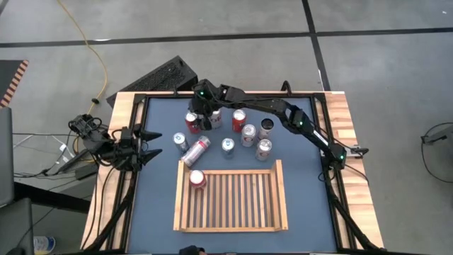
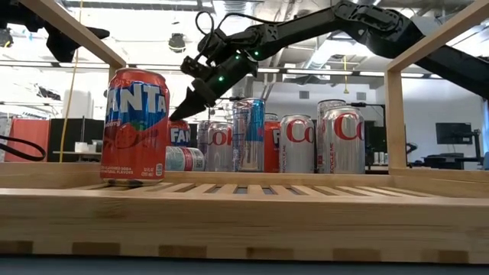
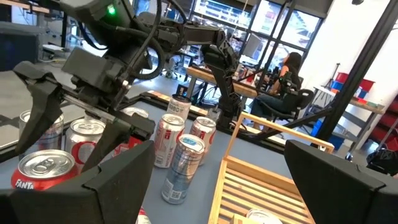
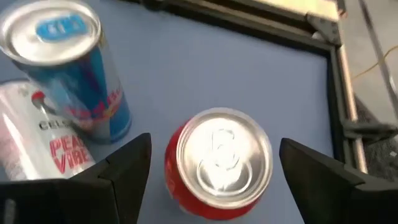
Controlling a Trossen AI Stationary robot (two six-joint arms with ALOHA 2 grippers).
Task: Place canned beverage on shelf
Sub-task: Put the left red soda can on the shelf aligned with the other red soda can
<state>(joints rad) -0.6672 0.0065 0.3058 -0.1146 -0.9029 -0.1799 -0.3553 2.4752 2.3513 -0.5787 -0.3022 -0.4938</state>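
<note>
one fanta can point(image 1: 197, 179) already stands in the shelf point(image 1: 231, 227), at its far left corner, so we judge another is being fetched. our right gripper point(image 4: 208, 158) hangs wide open and empty above a red can point(image 1: 192, 122) beyond the shelf's far rim, the can centred between its fingers, perhaps not yet touched. our left gripper point(image 3: 214, 174) waits open, left of the shelf.

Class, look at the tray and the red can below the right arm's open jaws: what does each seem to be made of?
The shelf looks like pale unfinished wood: visible grain, slatted bottom, matte surface. The red can, under the right gripper, looks like thin aluminium: a shiny silver lid with a pull tab, and glossy printed sides.
</note>
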